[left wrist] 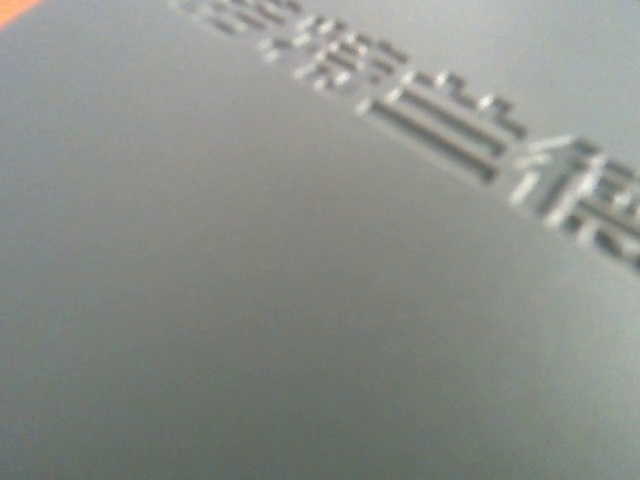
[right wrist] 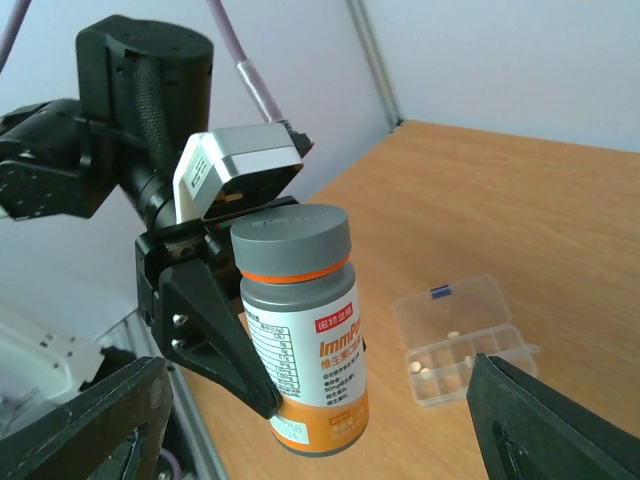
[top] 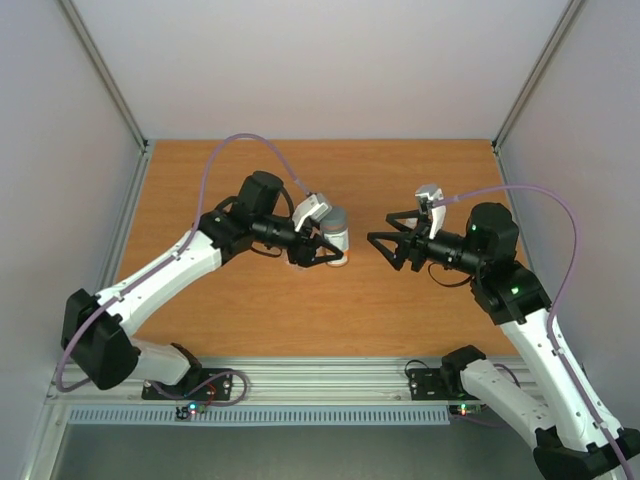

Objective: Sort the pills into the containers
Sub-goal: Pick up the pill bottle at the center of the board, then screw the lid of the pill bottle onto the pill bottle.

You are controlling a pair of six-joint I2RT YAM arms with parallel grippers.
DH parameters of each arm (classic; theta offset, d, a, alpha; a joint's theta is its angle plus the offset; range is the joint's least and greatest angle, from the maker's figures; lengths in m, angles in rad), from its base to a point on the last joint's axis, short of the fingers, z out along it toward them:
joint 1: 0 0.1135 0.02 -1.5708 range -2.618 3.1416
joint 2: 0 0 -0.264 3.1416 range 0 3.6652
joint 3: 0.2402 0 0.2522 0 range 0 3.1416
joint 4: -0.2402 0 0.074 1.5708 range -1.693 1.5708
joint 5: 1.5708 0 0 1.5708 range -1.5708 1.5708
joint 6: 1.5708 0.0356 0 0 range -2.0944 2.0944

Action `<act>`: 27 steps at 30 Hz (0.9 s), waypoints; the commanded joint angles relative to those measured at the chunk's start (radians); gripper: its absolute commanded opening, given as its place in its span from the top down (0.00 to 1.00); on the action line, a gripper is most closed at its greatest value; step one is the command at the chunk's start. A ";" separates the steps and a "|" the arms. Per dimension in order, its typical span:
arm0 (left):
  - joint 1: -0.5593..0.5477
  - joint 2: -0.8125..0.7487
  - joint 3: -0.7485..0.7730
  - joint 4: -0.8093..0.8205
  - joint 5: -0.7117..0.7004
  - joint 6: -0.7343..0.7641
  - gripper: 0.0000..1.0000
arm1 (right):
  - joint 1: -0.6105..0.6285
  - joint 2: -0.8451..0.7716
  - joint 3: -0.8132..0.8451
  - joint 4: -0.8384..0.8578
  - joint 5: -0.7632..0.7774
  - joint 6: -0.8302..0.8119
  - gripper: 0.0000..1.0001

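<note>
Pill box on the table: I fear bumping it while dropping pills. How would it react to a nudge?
The pill box looks thin, clear and nearly empty, so probably light; a nudge would likely slide it across the smooth table. Lying flat and low, it seems unlikely to tip. The few small pills inside might jump cells.

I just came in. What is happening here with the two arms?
The left gripper holds an orange-and-white pill bottle, seemingly lifted off the table, with its grey cap on. The right gripper is open, facing the bottle and touching nothing. The clear pill box lies on the table with a few pills in its cells, all pale.
</note>
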 commanded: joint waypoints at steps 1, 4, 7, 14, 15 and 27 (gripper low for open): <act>0.001 -0.049 0.026 -0.034 0.079 0.039 0.57 | 0.004 0.022 0.049 -0.033 -0.132 -0.056 0.17; -0.001 -0.069 0.018 -0.036 0.099 0.033 0.57 | 0.004 0.052 0.069 -0.031 -0.190 -0.057 0.17; -0.001 -0.088 0.008 -0.050 0.106 0.036 0.57 | 0.005 0.081 0.074 -0.005 -0.238 -0.043 0.17; -0.010 -0.109 -0.010 -0.063 0.123 0.039 0.57 | 0.006 0.136 0.110 0.022 -0.292 -0.041 0.18; -0.012 -0.109 -0.010 -0.066 0.124 0.038 0.57 | 0.005 0.145 0.116 0.029 -0.296 -0.042 0.18; -0.046 -0.086 0.035 -0.123 0.127 0.046 0.57 | 0.114 0.266 0.192 0.038 -0.267 -0.082 0.19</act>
